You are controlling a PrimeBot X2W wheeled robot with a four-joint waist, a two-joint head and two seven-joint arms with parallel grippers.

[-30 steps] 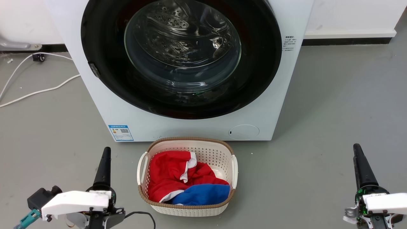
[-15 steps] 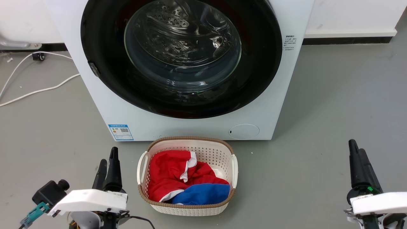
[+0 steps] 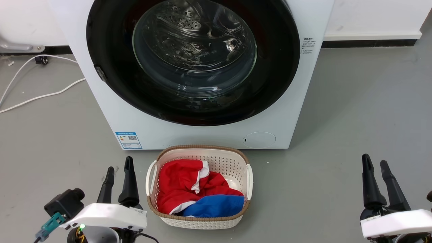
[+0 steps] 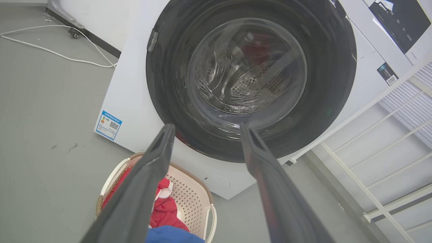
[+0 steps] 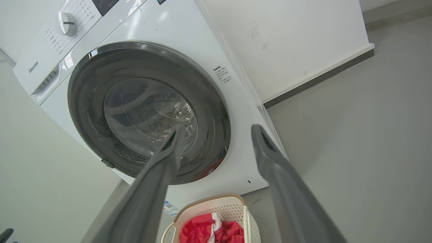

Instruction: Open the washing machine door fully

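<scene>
The white washing machine (image 3: 202, 135) stands ahead with its round glossy black door (image 3: 276, 84) lying flush against the front, closed; a small latch tab (image 3: 99, 73) sits on the door's left rim. The drum shows through the glass window (image 3: 194, 47). Low at the left, my left gripper (image 3: 119, 163) is open with nothing in it, well short of the machine. My right gripper (image 3: 375, 161) at the lower right is open and empty too. The door (image 4: 337, 84) and the left gripper (image 4: 206, 130) appear in the left wrist view, the door (image 5: 81, 108) and right gripper (image 5: 216, 131) in the right wrist view.
A cream laundry basket (image 3: 199, 152) with red and blue clothes (image 3: 189, 189) sits on the grey floor directly before the machine, between my arms. White cables (image 3: 40, 96) trail on the floor at left. A white rack (image 4: 388, 141) stands beside the machine.
Both grippers stayed open and turned. The left arm shifted slightly right and the right arm slightly left. The door stayed put.
</scene>
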